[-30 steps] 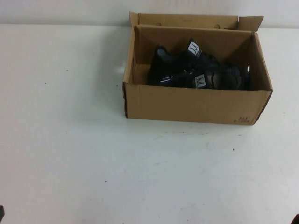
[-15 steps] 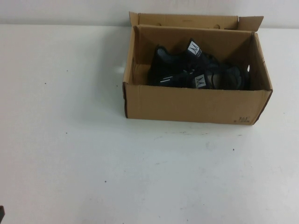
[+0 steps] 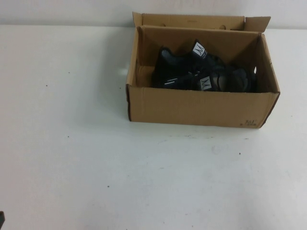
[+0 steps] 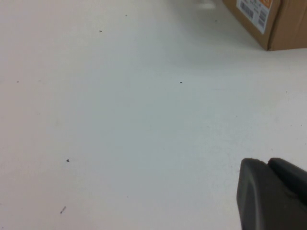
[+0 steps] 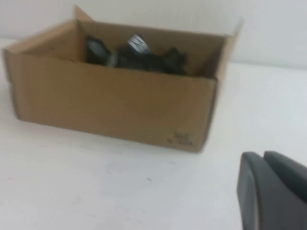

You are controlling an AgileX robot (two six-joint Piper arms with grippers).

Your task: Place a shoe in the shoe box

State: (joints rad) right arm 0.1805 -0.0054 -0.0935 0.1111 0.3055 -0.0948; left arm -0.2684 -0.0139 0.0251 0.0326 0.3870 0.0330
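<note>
While both arms sit pulled back at the near edge, a white bench [image 3: 96, 158] fills most of the high view. At about 7 o'clock, the left tool [image 4: 276, 191] is a dark shape low over bare bench, its fingers closed on nothing, well apart from everything. Toward 1 o'clock stands the shoe box [image 3: 201, 108], open, flaps up, with small dark print at its near lower corner. Inside lies the shoe [image 3: 211, 81], black with a white tongue tag, beside its matching partner [image 3: 184, 64]; both rest below the rim. At about 5 o'clock, the right tool [image 5: 273, 191] hangs near the bench, closed and empty, facing the box front.

Judging from this, the placing looks finished. The risk is a careless arm sweep clipping the light cardboard wall and sliding or tipping the box, or snagging a raised flap.
</note>
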